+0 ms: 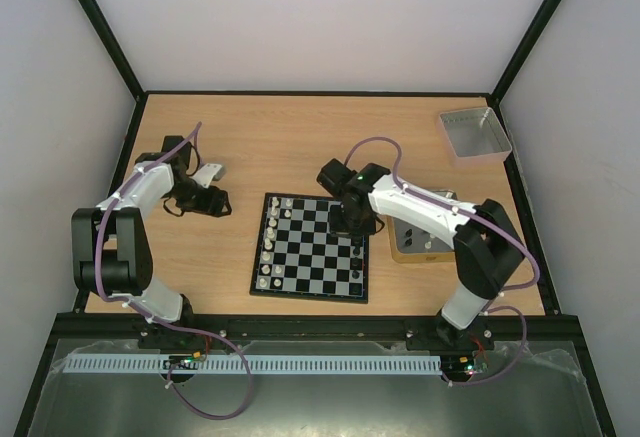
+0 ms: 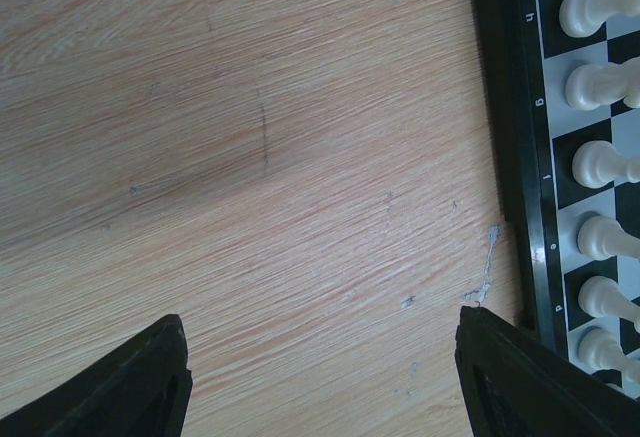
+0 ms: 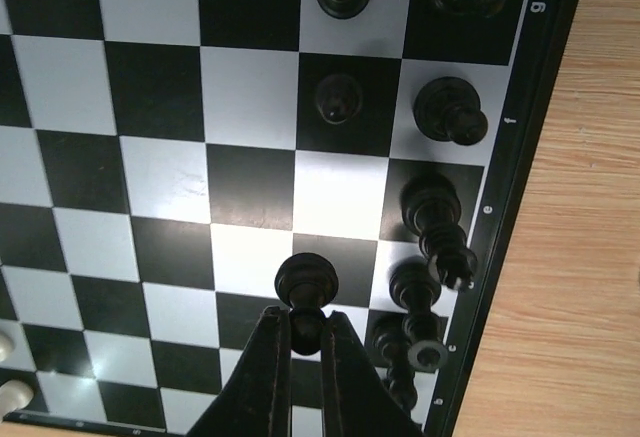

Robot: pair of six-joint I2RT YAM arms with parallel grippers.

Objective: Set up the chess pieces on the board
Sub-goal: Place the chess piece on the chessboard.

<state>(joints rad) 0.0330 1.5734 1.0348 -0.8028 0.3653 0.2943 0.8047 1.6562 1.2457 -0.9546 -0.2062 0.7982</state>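
The board [image 1: 312, 257] lies flat mid-table. White chess pieces [image 1: 268, 247] fill its left column and part of the next, and their heads [image 2: 600, 82] show beside the black border [image 2: 515, 107] in the left wrist view. Several black pieces [image 1: 357, 260] stand along the right edge; several tall ones [image 3: 437, 212] and some pawns [image 3: 338, 97] appear in the right wrist view. My right gripper [image 3: 306, 332] is shut on a black pawn [image 3: 307, 282] over a dark square in the second column from that edge. My left gripper [image 2: 325, 357] hangs open over bare wood left of the board, nothing between its fingers [image 2: 150, 377].
A tan-rimmed grey tin [image 1: 420, 259] holding a few pieces sits just right of the board, under my right arm. A silvery grey tray [image 1: 475, 134] stands at the back right corner. Walls and black frame posts close in the table on three sides.
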